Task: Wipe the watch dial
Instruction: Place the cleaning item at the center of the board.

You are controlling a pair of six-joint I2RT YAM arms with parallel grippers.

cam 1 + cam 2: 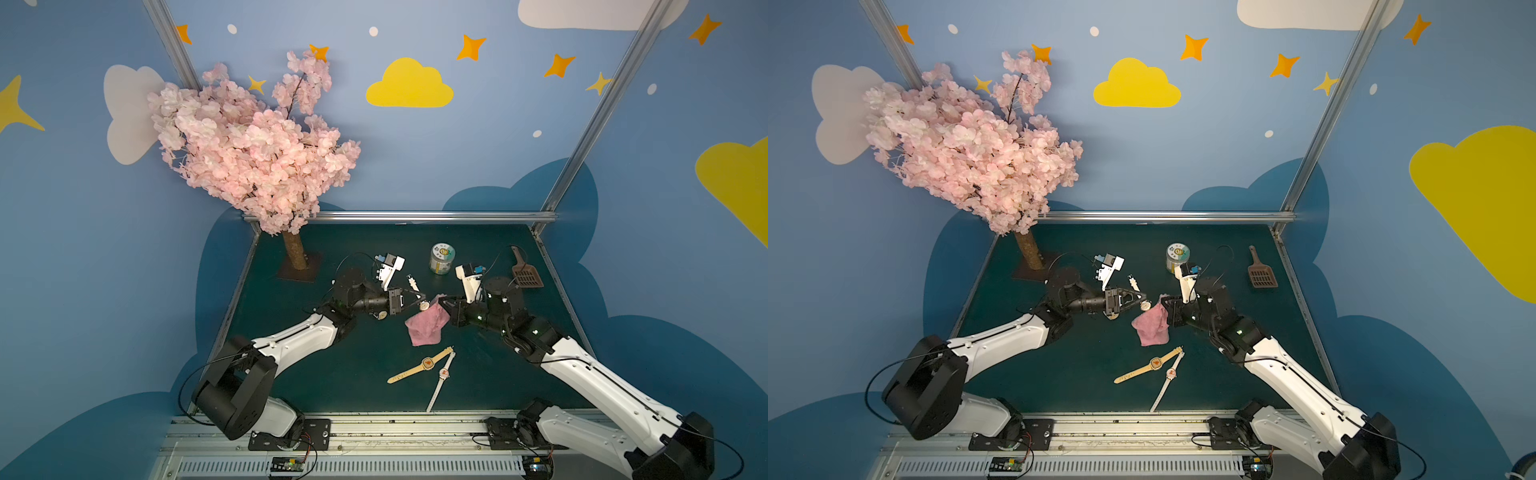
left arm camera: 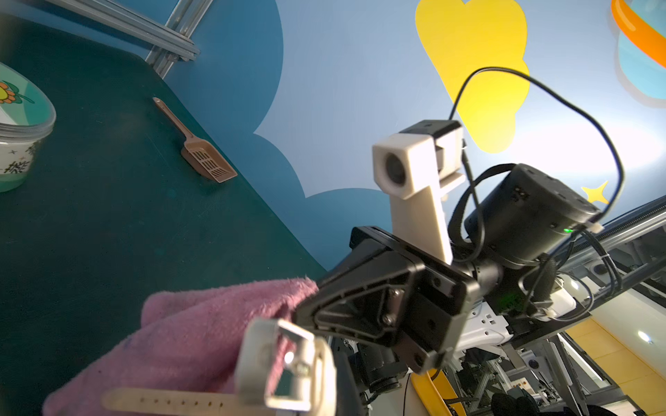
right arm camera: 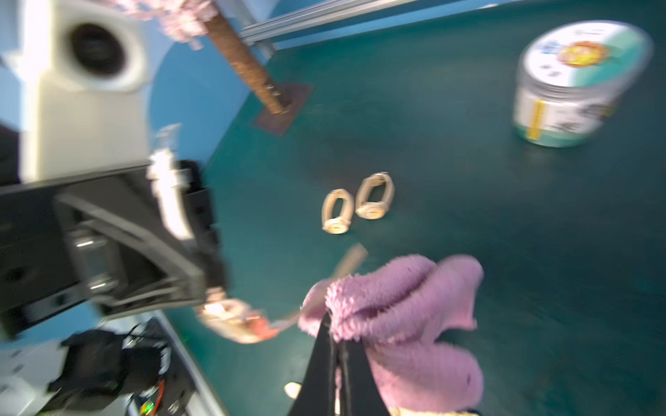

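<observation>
My left gripper is shut on a white-strapped watch. Its round dial hangs at the fingertips and one strap end sticks out behind. In the left wrist view the watch's buckle fills the near foreground. My right gripper is shut on a pink cloth, which hangs down to the table. The cloth's top edge is right beside the dial. The blurred dial shows next to the cloth.
Two more watches, tan and white, lie flat near the front. Two looped watches sit under the left arm. At the back stand a jar, a brown scoop and a blossom tree.
</observation>
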